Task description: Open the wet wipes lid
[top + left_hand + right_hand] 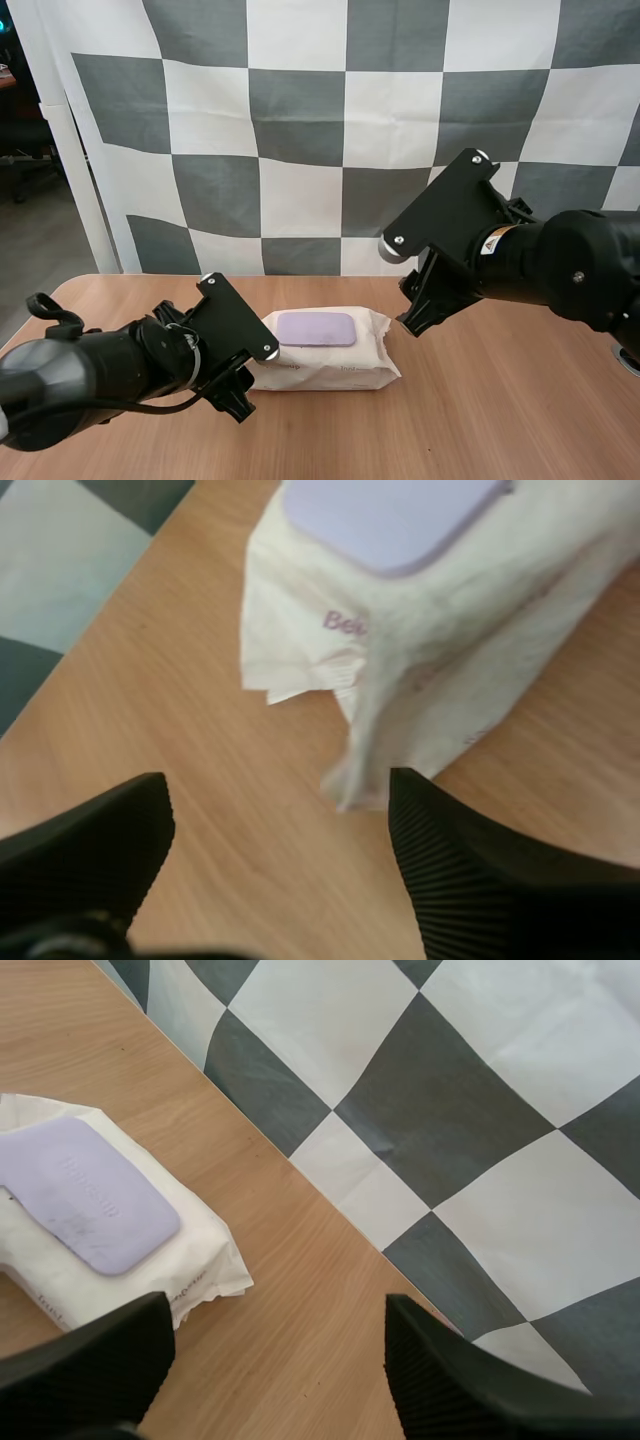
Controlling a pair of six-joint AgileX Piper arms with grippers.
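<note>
Left fingers [95, 845] apart, white pack [335, 372], lilac lid [316, 328] closed

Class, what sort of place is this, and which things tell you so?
Probably a robot test bench: a wooden table, one wet wipes pack on it, left gripper and right gripper open near it.

Wooden table [500, 420] (light grain); grey floor [40, 255].
</note>
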